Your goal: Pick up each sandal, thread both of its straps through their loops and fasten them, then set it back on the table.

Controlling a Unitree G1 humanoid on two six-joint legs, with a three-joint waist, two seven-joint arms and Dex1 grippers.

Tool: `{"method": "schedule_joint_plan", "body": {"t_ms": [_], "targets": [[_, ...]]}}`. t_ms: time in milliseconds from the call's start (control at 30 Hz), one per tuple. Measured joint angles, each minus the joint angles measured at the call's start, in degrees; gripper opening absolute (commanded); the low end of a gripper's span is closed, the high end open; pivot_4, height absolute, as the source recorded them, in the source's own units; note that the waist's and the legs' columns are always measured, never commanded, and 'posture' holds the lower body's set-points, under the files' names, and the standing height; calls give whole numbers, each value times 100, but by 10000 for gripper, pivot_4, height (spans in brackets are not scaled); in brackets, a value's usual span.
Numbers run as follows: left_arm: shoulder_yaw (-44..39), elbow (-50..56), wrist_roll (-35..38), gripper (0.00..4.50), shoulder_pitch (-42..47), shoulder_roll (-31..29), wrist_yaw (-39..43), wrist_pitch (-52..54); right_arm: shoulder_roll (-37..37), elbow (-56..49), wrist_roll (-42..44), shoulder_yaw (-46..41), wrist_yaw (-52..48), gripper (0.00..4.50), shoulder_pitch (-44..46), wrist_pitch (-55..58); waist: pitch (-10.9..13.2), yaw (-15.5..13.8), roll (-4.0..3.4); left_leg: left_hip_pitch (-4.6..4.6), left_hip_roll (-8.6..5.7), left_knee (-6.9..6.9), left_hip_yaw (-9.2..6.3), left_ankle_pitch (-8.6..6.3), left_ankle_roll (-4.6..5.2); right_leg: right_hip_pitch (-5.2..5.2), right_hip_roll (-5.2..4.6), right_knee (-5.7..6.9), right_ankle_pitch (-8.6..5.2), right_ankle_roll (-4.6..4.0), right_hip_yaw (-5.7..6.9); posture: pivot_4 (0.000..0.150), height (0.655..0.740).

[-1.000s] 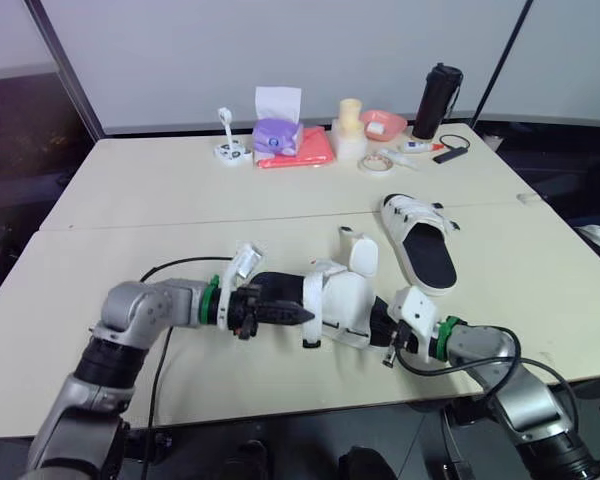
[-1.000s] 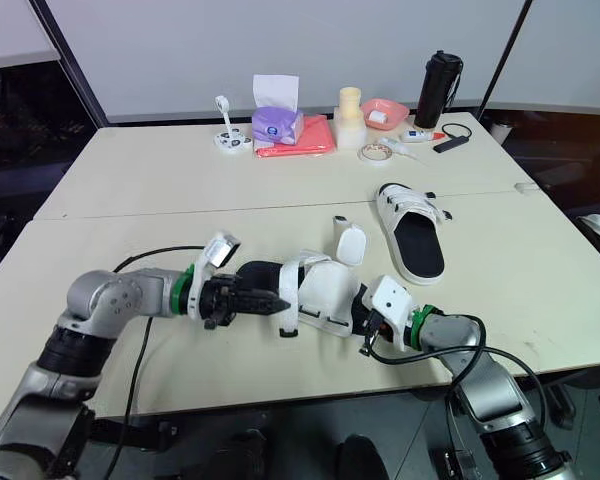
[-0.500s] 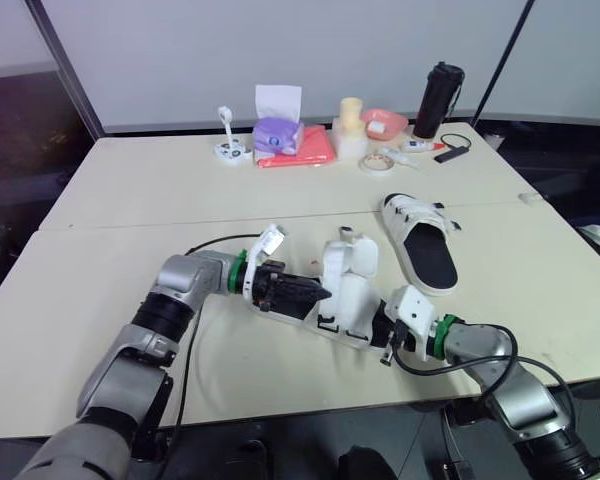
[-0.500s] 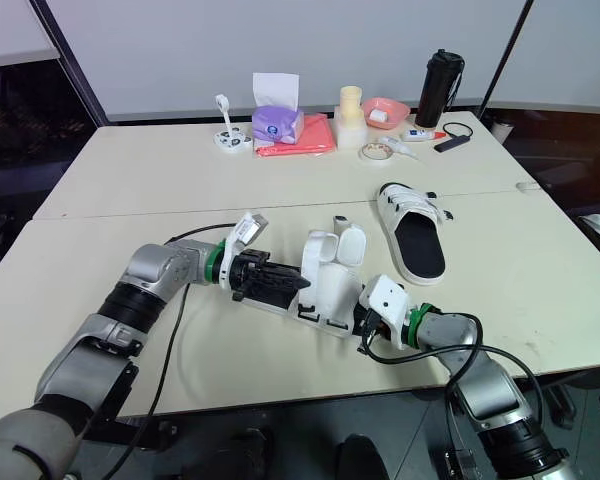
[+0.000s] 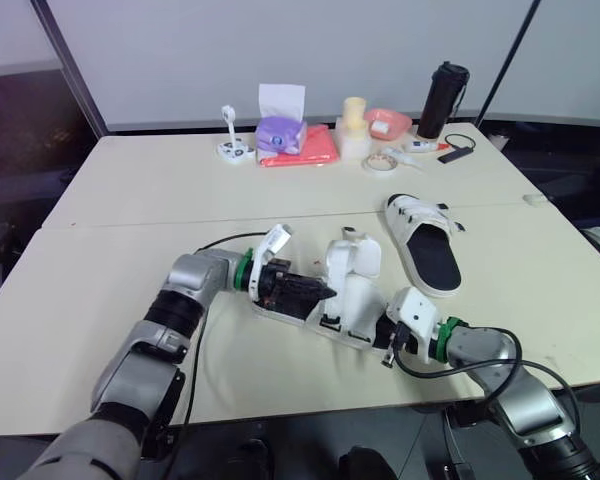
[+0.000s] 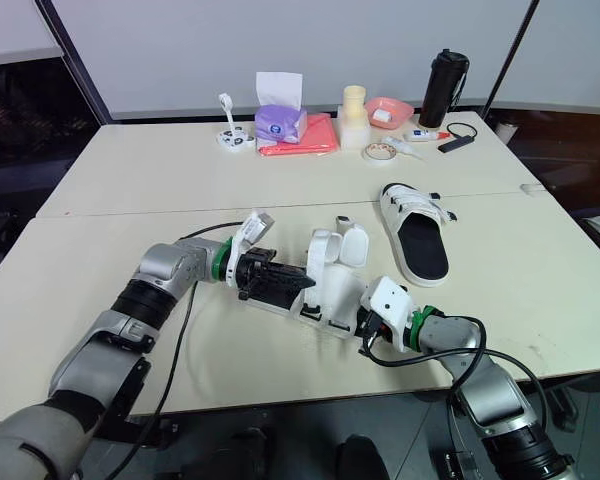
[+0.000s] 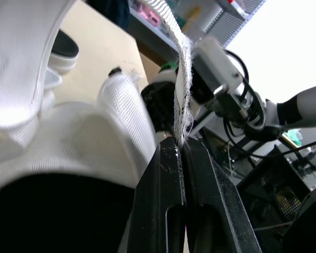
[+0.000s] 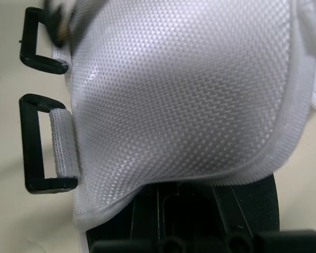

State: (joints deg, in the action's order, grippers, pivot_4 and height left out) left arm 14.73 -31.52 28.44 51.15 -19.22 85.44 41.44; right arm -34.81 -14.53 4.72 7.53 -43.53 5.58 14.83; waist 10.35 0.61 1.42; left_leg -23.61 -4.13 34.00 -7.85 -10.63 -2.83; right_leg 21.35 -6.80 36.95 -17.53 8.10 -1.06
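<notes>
Left wrist view, left gripper (image 7: 180, 143) jaws clamped on sandal (image 5: 348, 285) strap (image 7: 182, 74), right gripper (image 5: 392, 335) at its end, grip unclear.

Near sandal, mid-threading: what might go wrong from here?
The left gripper pinches just the thin edge of the strap, jaws shut; a pull may slip it free. The two black loops are empty and lie low by the table, so the strap tip may miss or snag them.
</notes>
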Motion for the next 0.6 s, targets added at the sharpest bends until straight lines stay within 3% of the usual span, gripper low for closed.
{"method": "schedule_joint_plan", "body": {"t_ms": [600], "targets": [[-96, -101, -170, 239, 4, 118, 268, 41, -10, -181, 4, -34, 90, 0, -117, 169, 0, -8, 0, 0, -2, 0, 2, 0, 0, -2, 0, 1, -1, 2, 4, 1500, 7400]]}}
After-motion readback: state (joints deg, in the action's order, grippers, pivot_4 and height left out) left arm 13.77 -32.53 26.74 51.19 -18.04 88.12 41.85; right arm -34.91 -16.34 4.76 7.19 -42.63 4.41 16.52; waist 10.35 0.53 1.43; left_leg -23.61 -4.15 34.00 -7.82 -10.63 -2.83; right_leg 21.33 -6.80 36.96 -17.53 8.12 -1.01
